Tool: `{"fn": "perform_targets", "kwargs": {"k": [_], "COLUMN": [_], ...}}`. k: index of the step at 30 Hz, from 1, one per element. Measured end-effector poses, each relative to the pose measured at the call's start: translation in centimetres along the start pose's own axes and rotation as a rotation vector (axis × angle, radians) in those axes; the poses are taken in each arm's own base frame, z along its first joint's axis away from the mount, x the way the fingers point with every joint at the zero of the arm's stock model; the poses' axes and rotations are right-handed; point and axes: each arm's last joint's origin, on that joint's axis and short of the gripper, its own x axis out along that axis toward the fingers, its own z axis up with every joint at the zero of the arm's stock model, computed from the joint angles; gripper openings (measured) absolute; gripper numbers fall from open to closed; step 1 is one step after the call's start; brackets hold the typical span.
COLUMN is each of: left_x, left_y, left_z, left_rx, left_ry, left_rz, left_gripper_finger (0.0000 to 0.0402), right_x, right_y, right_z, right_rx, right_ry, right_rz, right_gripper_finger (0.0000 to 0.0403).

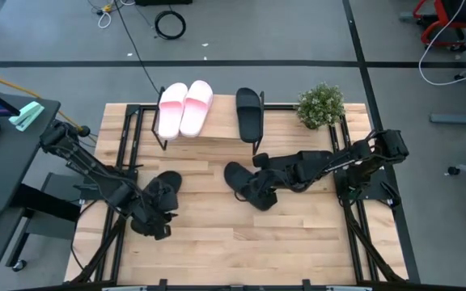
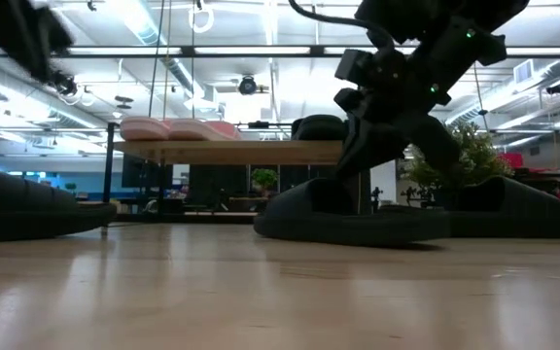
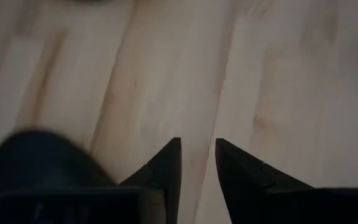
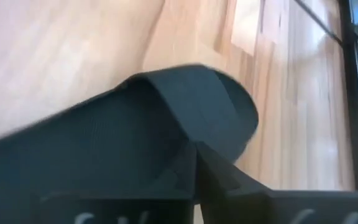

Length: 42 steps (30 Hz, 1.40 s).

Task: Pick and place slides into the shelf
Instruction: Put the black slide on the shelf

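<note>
The shelf (image 1: 217, 129) stands at the table's far edge and carries two pale pink slides (image 1: 184, 107) and one black slide (image 1: 250, 113) on its top board. My right gripper (image 1: 259, 179) reaches in from the right and is shut on a black slide (image 1: 249, 187) at the table's middle; the same slide (image 2: 348, 219) shows in the low view. Another black slide (image 1: 167, 186) lies sole-down on the left part of the table. My left gripper (image 3: 197, 146) hovers beside it over bare wood, its fingers slightly apart and touching nothing. My right gripper pinches the black slide's wide strap (image 4: 185, 106) at its edge between the two fingers (image 4: 219, 177). It comes slanting down from the table's right side. The slide sits level; whether its sole (image 2: 338, 233) rests on the table or hangs just above it, I cannot tell.
A small potted plant (image 1: 320, 105) stands at the shelf's right end. Another dark low shape (image 2: 523, 206) lies on the table right of the held slide. Bare wood (image 1: 241, 242) stretches along the table's near side. Black frame rails (image 1: 354, 218) run along both table ends.
</note>
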Motion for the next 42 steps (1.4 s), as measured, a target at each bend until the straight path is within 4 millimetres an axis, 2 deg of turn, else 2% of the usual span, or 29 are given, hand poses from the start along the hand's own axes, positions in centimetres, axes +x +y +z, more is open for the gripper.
{"fn": "perform_targets", "kwargs": {"k": [8, 12, 17, 21, 28, 34, 38, 42], "left_x": [-2.5, -2.2, -1.0, 1.1, 5.4, 9.2, 12.1, 14.5], "left_y": [-0.8, -0.2, 1.8, 3.8, 7.2, 10.1, 10.5, 10.1], "left_z": [2.6, 3.1, 4.3, 5.5, 7.5, 5.9, 5.8, 6.8], "left_rx": [0.126, 0.119, 0.029, -0.063, -0.195, -0.321, -0.326, -0.326], "left_ry": [-0.168, -0.228, -0.293, -0.330, -0.538, -0.462, -0.448, -0.528], "left_rz": [0.027, 0.118, 0.272, 0.322, 0.162, 0.227, 0.246, 0.147], "left_gripper_finger": [0.0079, 0.0068, 0.0054, 0.0045, 0.0043, 0.0043, 0.0043, 0.0039], "right_x": [-0.2, -0.7, -1.2, -1.3, -1.0, -0.9, -0.8, -0.6], "right_y": [0.8, 2.0, 3.1, 3.0, 2.1, 2.1, 1.8, 1.2], "right_z": [0.1, 0.6, 1.1, 1.2, 0.9, 0.9, 1.1, 1.0], "right_rx": [-0.023, -0.034, -0.057, -0.065, -0.049, -0.046, -0.031, -0.015], "right_ry": [-0.014, -0.036, -0.035, -0.026, -0.011, -0.022, -0.043, -0.044], "right_rz": [0.082, 0.100, 0.033, -0.044, -0.070, -0.041, -0.049, -0.047], "right_gripper_finger": [0.0024, 0.0057, 0.0108, 0.0139, 0.0164, 0.0165, 0.0164, 0.0164]}}
